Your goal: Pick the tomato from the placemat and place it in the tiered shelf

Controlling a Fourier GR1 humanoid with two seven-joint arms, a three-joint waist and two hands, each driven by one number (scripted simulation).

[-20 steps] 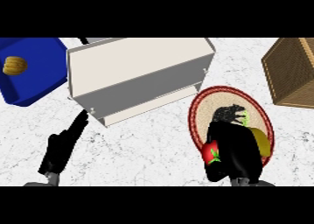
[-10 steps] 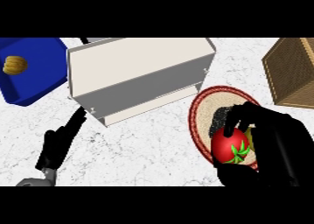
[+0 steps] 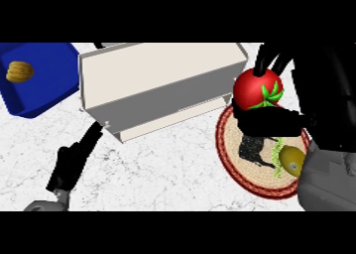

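One round glossy tomato (image 3: 255, 89) (red)

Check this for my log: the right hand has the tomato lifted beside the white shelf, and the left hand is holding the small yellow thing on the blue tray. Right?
Not quite. The head view shows the left hand low on the counter, holding nothing; the yellow thing lies alone on the blue tray. The rest holds: the right hand has the tomato lifted beside the white shelf.

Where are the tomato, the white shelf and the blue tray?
tomato (image 3: 255, 89), head view, its red skin.
tiered shelf (image 3: 158, 74), head view, its top panel.
blue tray (image 3: 45, 87), head view, bare floor.
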